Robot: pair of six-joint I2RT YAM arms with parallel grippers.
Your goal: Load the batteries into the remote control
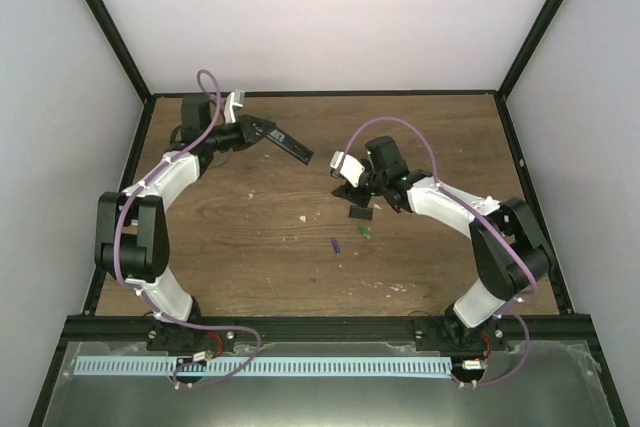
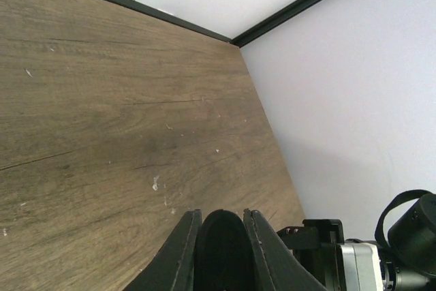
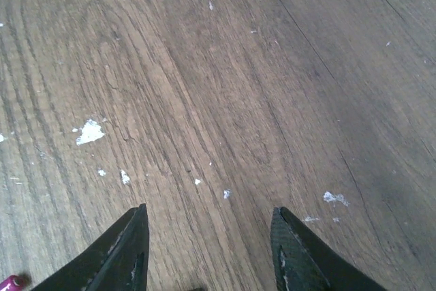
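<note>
Toward the far left of the table (image 1: 250,247), the left gripper (image 1: 266,130) was clamped shut on the remote control (image 1: 293,148), whose slim black bar pointed toward the centre. At mid-table the right gripper (image 3: 210,219) hung over the speckled wood, fingers parted with nothing between them. Both batteries lay loose on the near side of it, well apart from the remote control: the green battery (image 1: 364,232) and, just beside it, the purple-blue battery (image 1: 336,245).

We record a brown wood-grain worktop (image 1: 250,247), marked with scattered white specks (image 3: 89,131). Black frame rails (image 1: 320,94) border it, with plain white walls (image 1: 330,7) behind. A pale slotted strip (image 1: 260,366) runs along the near edge.
</note>
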